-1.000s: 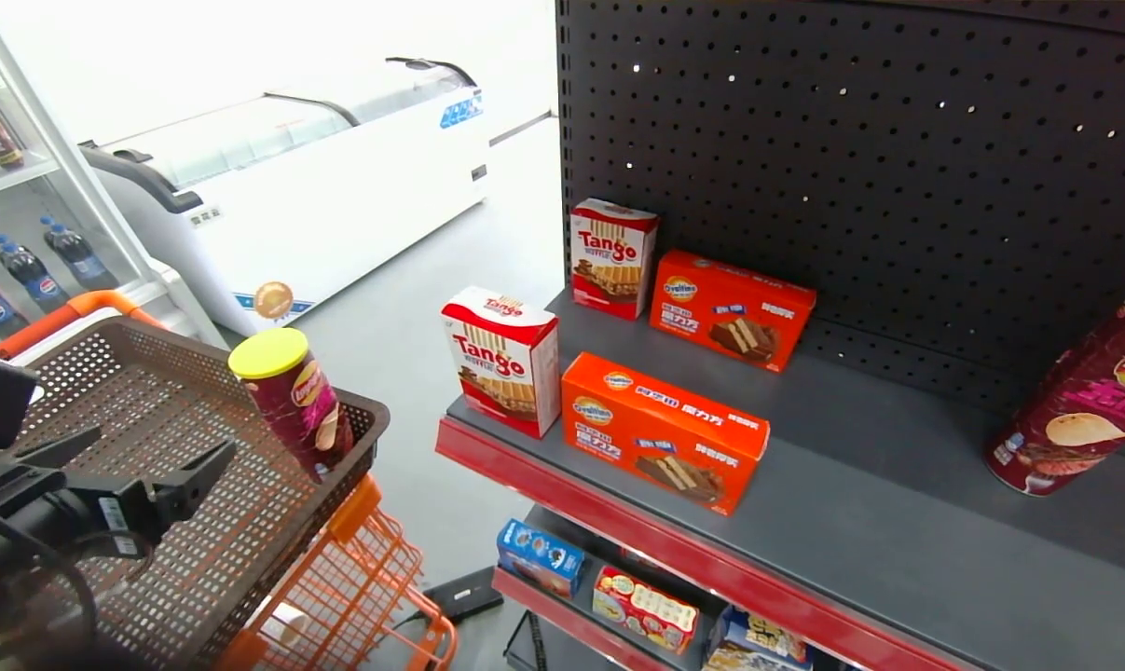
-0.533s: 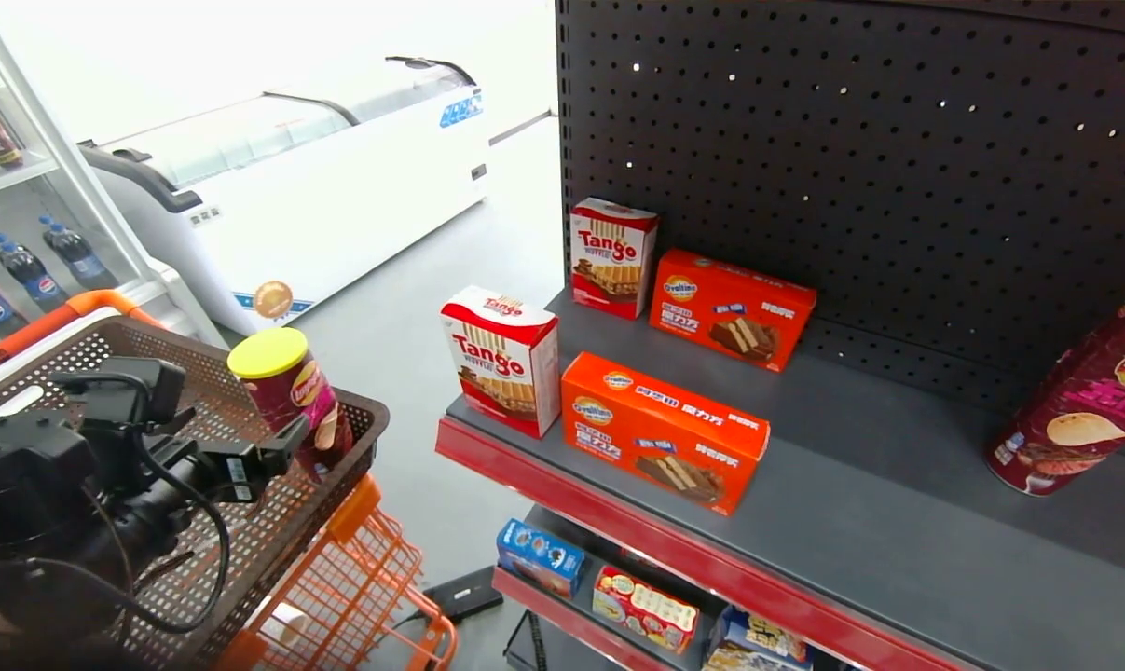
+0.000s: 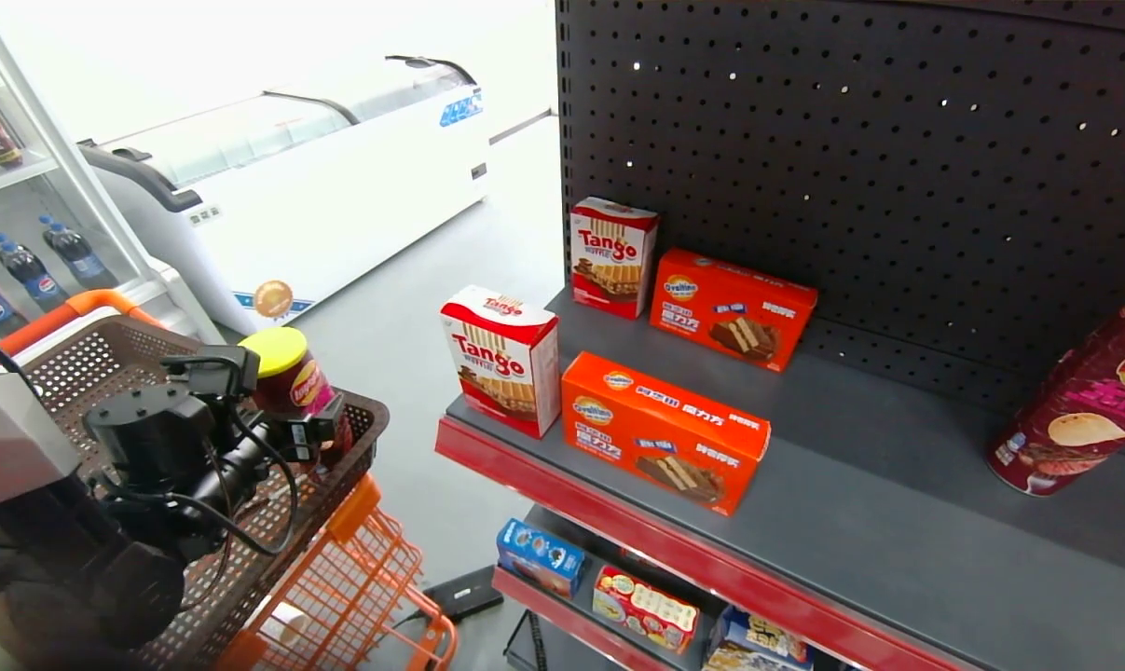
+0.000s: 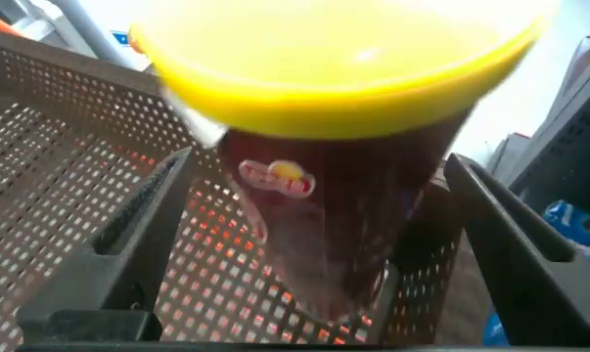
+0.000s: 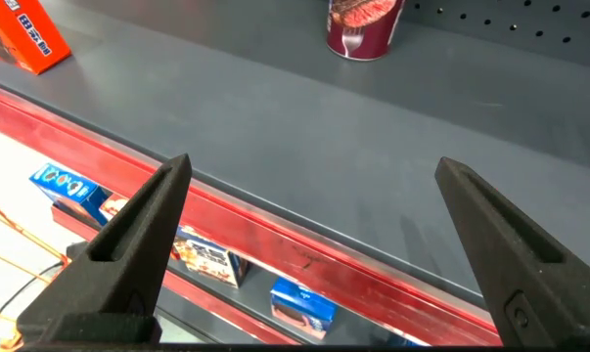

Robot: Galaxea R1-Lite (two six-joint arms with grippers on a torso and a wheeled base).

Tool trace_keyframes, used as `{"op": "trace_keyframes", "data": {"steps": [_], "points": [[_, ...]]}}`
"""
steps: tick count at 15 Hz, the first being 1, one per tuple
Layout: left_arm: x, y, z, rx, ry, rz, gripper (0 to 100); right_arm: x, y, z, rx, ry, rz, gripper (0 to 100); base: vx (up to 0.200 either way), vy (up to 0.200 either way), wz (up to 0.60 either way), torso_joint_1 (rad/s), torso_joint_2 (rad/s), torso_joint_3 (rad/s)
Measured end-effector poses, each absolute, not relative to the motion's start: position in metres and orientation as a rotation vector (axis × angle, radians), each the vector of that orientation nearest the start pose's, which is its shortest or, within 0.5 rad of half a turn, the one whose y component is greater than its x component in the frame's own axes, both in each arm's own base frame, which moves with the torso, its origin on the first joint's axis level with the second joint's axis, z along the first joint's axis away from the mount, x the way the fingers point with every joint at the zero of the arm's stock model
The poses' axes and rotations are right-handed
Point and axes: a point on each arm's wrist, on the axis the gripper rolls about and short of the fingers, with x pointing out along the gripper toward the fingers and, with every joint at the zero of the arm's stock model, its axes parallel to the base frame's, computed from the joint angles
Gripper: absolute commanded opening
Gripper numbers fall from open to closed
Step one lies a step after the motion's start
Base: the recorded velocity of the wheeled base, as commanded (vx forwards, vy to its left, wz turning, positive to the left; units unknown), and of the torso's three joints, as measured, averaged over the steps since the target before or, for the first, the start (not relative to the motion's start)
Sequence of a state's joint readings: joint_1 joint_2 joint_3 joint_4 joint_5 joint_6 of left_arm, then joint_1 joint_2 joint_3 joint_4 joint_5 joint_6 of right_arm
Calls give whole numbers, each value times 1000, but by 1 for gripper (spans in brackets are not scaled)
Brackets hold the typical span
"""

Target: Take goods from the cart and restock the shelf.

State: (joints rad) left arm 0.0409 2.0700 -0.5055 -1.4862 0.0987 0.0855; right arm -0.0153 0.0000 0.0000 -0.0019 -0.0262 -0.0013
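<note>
A dark red chips can [image 3: 292, 382] with a yellow lid stands tilted in the brown basket [image 3: 105, 363] of the orange cart. My left gripper [image 3: 294, 421] is open, one finger on each side of the can's body. In the left wrist view the can [image 4: 324, 205] sits between the fingers of the left gripper [image 4: 319, 171], with a gap on each side. My right gripper [image 5: 309, 181] hangs open with nothing in it above the front of the grey shelf [image 5: 304, 127]. A second chips can [image 3: 1079, 401] stands upright on the shelf in front of the pegboard, at the right of the head view.
Two wafer boxes [image 3: 504, 359] and two orange cake boxes [image 3: 663, 431] stand on the left part of the shelf [image 3: 851, 466]. Small packs [image 3: 641, 608] fill the lower shelf. A white chest freezer [image 3: 292, 186] and a drinks cooler [image 3: 21, 233] stand behind the cart.
My left arm has moved forward over the basket to the chips can. Its open fingers now stand on either side of the can. The can and shelf goods have not moved.
</note>
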Motion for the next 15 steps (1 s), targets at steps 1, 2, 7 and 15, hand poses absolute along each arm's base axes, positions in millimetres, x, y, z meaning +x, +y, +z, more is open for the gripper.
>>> {"op": "trace_keyframes", "data": {"steps": [1,2,7,15], "points": [[329,16,77,87,73,137,100,-23,0,76,-1,-2,-41,100,0,0,0,0,0,0],[336,17,74,86,66,139,100,-23,0,76,-1,-2,-41,100,0,0,0,0,0,0],[357,17,66,85,32,135,0,-23,0,76,-1,-2,-41,100,0,0,0,0,0,0],[365,13,89,90,-56,126,0,-23,0,76,-1,-2,-42,100,0,0,0,0,0,0]]}}
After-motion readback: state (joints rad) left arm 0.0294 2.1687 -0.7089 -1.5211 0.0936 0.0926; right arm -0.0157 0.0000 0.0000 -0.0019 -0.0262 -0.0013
